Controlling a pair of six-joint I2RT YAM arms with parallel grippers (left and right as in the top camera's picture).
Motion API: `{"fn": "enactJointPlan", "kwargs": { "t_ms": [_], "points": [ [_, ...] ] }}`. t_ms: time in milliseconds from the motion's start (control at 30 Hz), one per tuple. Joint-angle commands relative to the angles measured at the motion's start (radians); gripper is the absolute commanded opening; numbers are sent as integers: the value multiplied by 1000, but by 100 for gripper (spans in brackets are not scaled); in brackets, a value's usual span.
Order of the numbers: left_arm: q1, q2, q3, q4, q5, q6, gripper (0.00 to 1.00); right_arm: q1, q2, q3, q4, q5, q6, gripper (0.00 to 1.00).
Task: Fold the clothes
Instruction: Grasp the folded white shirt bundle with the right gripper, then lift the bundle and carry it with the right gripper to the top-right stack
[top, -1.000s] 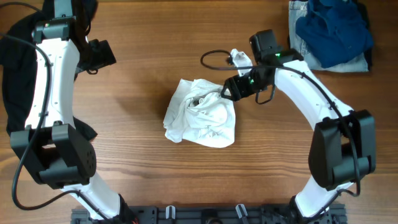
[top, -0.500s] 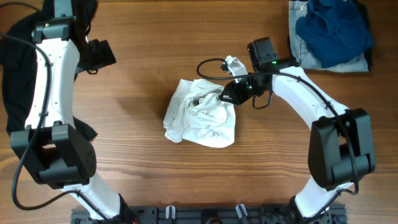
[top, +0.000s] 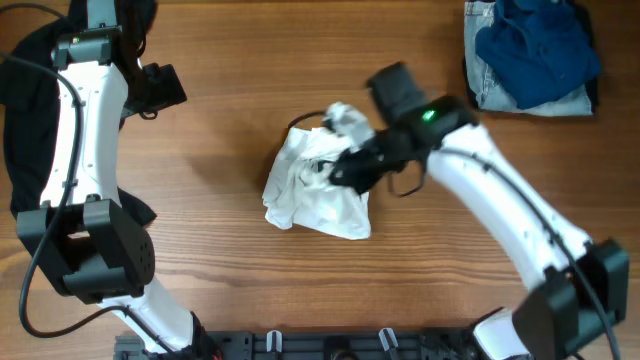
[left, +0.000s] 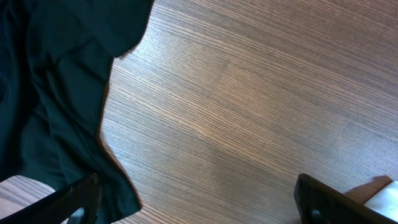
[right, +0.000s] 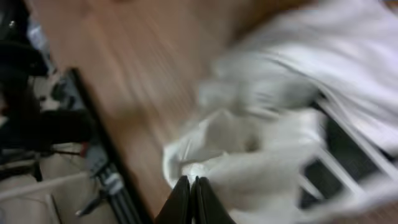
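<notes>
The white T-shirt (top: 305, 195) lies crumpled in the middle of the table. My right gripper (top: 338, 170) is over it and shut on a fold of its white cloth. The blurred right wrist view shows the closed right gripper (right: 189, 182) pinching the shirt (right: 273, 155), with black print (right: 342, 143) showing. A black garment (top: 18, 95) lies at the far left edge. Beside it, above bare wood, my left gripper (top: 170, 90) stands open and holds nothing. In the left wrist view the black garment (left: 50, 93) fills the left side, next to the open left gripper (left: 202, 211).
A pile of blue clothes and jeans (top: 535, 50) sits at the back right corner. A black rack (top: 330, 345) runs along the table's front edge. A corner of white cloth (left: 387, 193) shows at the lower right of the left wrist view.
My right gripper has shut on the shirt's right edge and swung left across the shirt, dragging that cloth with it. The left arm has not moved.
</notes>
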Motion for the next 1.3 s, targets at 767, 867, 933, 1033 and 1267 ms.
{"fn": "enactJointPlan", "kwargs": {
  "t_ms": [767, 867, 933, 1033, 1267],
  "points": [
    [3, 11, 6, -1, 9, -10, 100, -180, 346, 109, 147, 241, 369, 74],
    [3, 11, 6, 0, 9, -10, 100, -180, 374, 109, 190, 241, 370, 74],
    [3, 11, 6, 0, 9, -10, 100, -180, 374, 109, 204, 229, 369, 48],
    [3, 11, 6, 0, 9, -10, 100, -179, 374, 109, 190, 164, 365, 4],
    [3, 11, 6, 3, 9, -10, 100, -178, 352, 145, 154, 89, 370, 4]
  ]
}}
